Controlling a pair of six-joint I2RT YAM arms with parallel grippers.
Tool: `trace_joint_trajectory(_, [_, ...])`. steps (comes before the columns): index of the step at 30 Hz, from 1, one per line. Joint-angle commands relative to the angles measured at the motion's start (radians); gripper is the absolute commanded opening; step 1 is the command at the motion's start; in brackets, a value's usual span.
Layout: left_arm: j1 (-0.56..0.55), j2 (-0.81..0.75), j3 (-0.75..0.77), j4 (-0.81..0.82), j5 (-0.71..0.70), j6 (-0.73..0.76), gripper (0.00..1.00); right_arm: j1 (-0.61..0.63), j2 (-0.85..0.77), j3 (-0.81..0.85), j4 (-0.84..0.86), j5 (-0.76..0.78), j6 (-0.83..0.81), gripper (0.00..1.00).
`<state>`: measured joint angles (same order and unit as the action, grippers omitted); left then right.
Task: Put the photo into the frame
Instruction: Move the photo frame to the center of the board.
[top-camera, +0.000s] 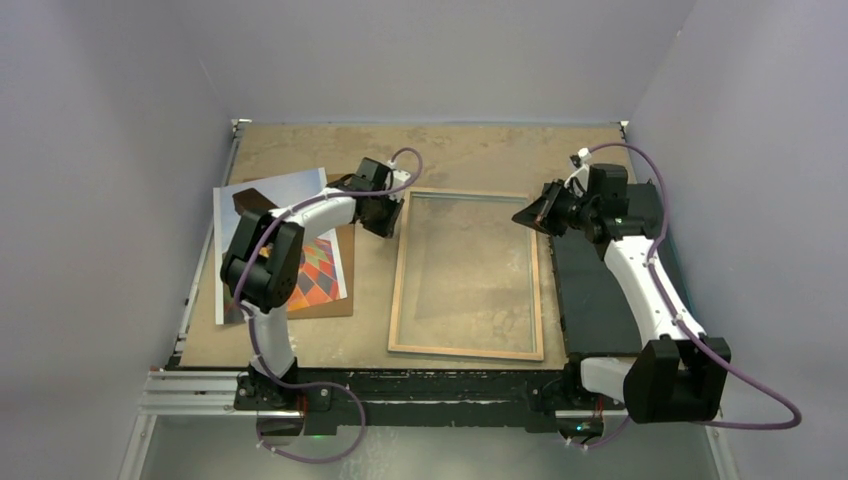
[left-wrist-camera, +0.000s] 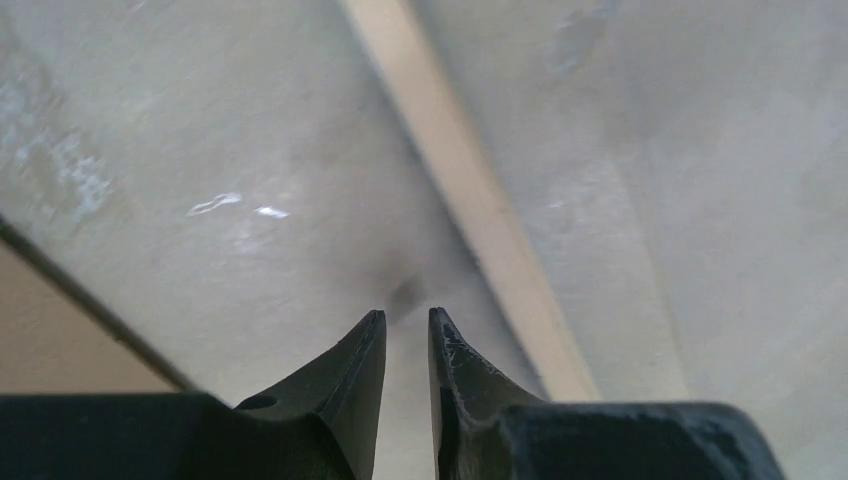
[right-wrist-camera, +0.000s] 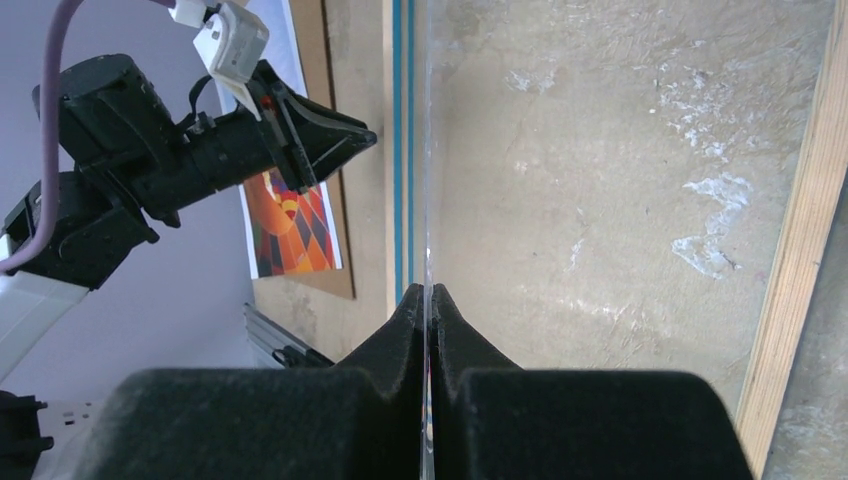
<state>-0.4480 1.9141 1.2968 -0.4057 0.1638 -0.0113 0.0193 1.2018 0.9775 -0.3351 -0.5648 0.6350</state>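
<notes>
The frame (top-camera: 397, 290) lies flat mid-table, wood-coloured rim up, its clear pane showing the table through it. The photo (top-camera: 318, 270), an orange and red balloon print, rests at the left, partly under my left arm. My left gripper (top-camera: 385, 222) hovers at the frame's upper left rim (left-wrist-camera: 480, 200); its jaws (left-wrist-camera: 407, 318) stand a narrow gap apart with nothing between them. My right gripper (top-camera: 524, 215) is at the frame's upper right edge, shut (right-wrist-camera: 428, 290) on a thin clear sheet edge, the glass pane. The blue border (right-wrist-camera: 402, 150) runs beside it.
A brown backing board (top-camera: 345, 285) lies under the photo's right side. A black mat (top-camera: 600, 300) covers the table's right strip under my right arm. Purple walls close in on three sides, and a metal rail (top-camera: 200, 385) runs along the near edge.
</notes>
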Motion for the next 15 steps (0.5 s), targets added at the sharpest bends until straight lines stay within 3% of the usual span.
trace_joint_trajectory(1, [0.067, 0.019, -0.004, -0.033, -0.050, -0.006, 0.23, -0.004, 0.039, -0.009, 0.071, -0.008, -0.012, 0.00])
trace_joint_trajectory(7, [0.032, -0.069, -0.025, -0.079, 0.092, -0.032, 0.56, -0.004, 0.033, -0.028, 0.070, -0.008, -0.006, 0.00])
trace_joint_trajectory(11, [-0.013, -0.080, -0.056, -0.063, 0.135, -0.045, 0.65, -0.004, 0.023, -0.025, 0.045, 0.003, -0.012, 0.00])
trace_joint_trajectory(15, [-0.031, -0.043, -0.059, -0.058, 0.141, -0.050, 0.66, -0.004, 0.014, -0.023, 0.033, 0.011, -0.015, 0.00])
